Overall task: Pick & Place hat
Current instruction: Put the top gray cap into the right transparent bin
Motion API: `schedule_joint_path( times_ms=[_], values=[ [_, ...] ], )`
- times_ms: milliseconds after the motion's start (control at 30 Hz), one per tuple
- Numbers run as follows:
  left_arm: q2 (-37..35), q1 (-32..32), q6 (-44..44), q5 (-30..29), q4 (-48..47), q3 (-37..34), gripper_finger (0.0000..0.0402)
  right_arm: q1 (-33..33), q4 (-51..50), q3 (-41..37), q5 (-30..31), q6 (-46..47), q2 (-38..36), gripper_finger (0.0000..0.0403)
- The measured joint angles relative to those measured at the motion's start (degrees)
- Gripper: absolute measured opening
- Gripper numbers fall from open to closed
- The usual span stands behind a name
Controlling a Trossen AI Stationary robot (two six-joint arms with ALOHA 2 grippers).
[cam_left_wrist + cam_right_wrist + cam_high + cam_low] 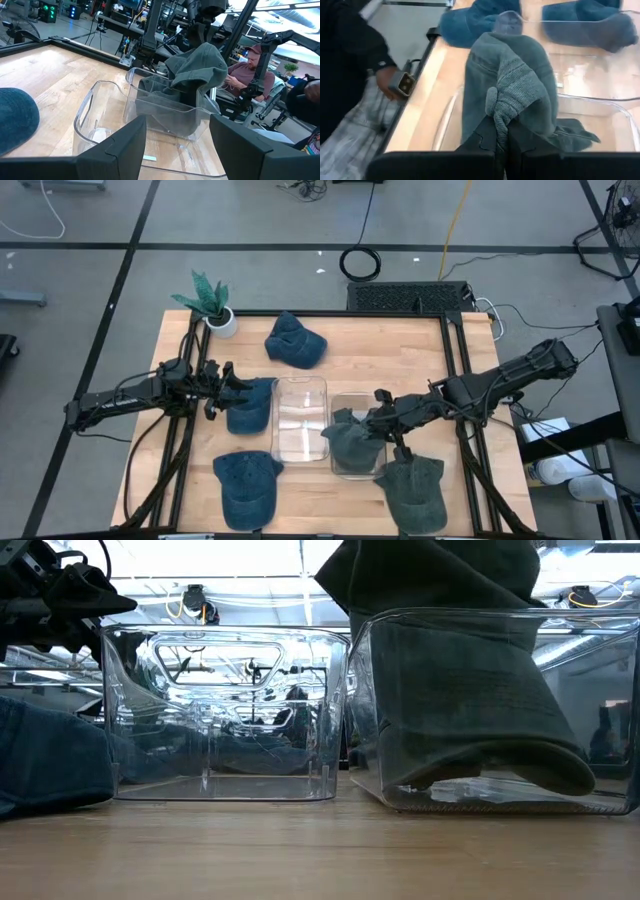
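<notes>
Green hat (512,87) pinched between right gripper (502,142) fingers, over bin (352,465)

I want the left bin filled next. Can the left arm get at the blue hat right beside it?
Probably yes. The left pincer is open and sits right over that blue hat, nothing covering it. The right pincer is off at the other bin, shut on a green hat.

no readable text, no labels (anywhere)

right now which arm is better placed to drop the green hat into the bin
Right. The right gripper is shut on the green hat, already partly inside the right bin. The left gripper is open beside a blue hat.
</notes>
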Motion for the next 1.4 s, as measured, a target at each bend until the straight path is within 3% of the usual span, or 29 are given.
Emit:
schedule_joint_path(
  times_ms=[100, 700, 1033, 1400],
  values=[
    [0.0, 0.0, 0.0, 0.0, 0.0, 0.0, 0.0228, 0.0, -0.8, 0.0, 3.6, 0.0, 0.0, 0.0000],
    [0.0, 0.0, 0.0, 0.0, 0.0, 0.0, 0.0228, -0.7, 0.1, -6.3, 6.9, 3.5, 0.0, 0.0000],
    [0.0, 0.0, 0.0, 0.0, 0.0, 0.0, 0.0228, -0.5, 0.1, -9.0, 14.1, 4.5, 0.0, 0.0000],
    [0.0, 0.0, 0.0, 0.0, 0.0, 0.0, 0.0228, -0.5, 0.0, -9.1, 14.1, 1.5, 0.0, 0.0000]
  ],
)
